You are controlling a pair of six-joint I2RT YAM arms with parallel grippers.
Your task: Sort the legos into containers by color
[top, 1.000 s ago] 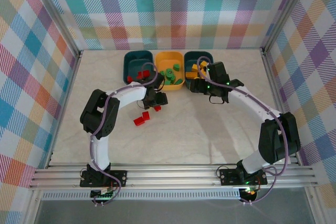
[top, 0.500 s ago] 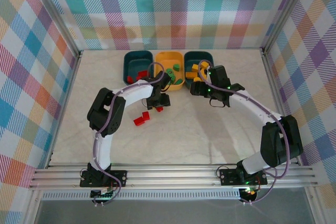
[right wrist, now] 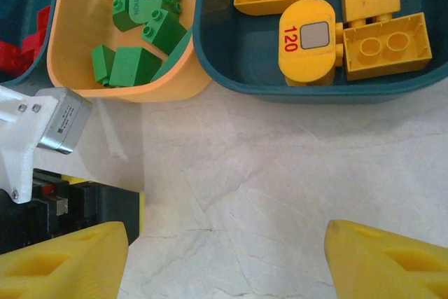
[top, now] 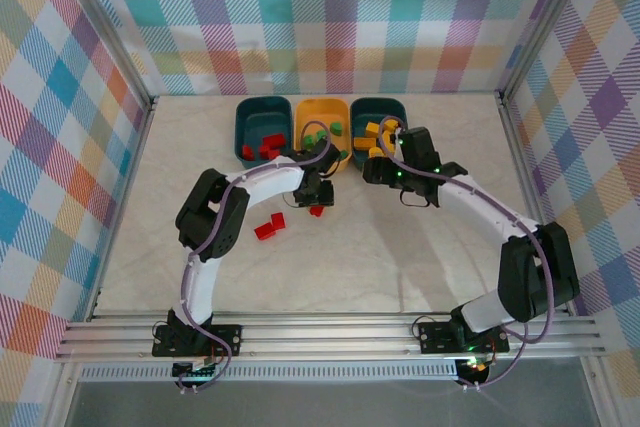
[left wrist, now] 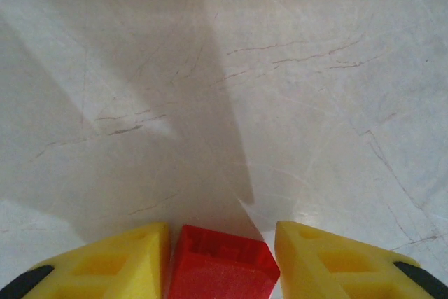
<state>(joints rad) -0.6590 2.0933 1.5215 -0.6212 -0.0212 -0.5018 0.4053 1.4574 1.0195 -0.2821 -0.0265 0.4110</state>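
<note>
Kid: What does your left gripper [left wrist: 221,232] have?
Me: A red brick [left wrist: 222,271]. In my left wrist view it sits at the bottom middle of the frame. My two yellow fingers [left wrist: 119,264] press on it, one on each side. I have it clamped. I cannot tell if it is up off the table [left wrist: 280,68].
Kid: Where is that in the top view?
Me: My left gripper is near the middle of the frame, just below the yellow bin [top: 320,107]. The red brick peeks out right under it. Two loose bricks [top: 265,231], also red, lie on the table to the lower left, close to each other.
Kid: And your right gripper [right wrist: 227,232]?
Me: Its fingers [right wrist: 63,264] are wide apart, with nothing between them. In my right wrist view one finger is in the bottom left corner and one is in the bottom right corner. Bare table lies between. In the top view it is just below the right teal bin [top: 395,107].
Kid: What is in the bins?
Me: The three bins stand side by side in a row in the upper part of the top view. The left teal bin [top: 252,115] has red bricks [top: 268,144]. The yellow bin in the middle has green bricks [top: 335,131]. The right teal bin has yellow bricks [top: 372,130]. In my right wrist view the yellow bricks are in the upper right and the green bricks are in the upper left. One yellow piece [right wrist: 308,43] has round ends and a red 120 on it.
</note>
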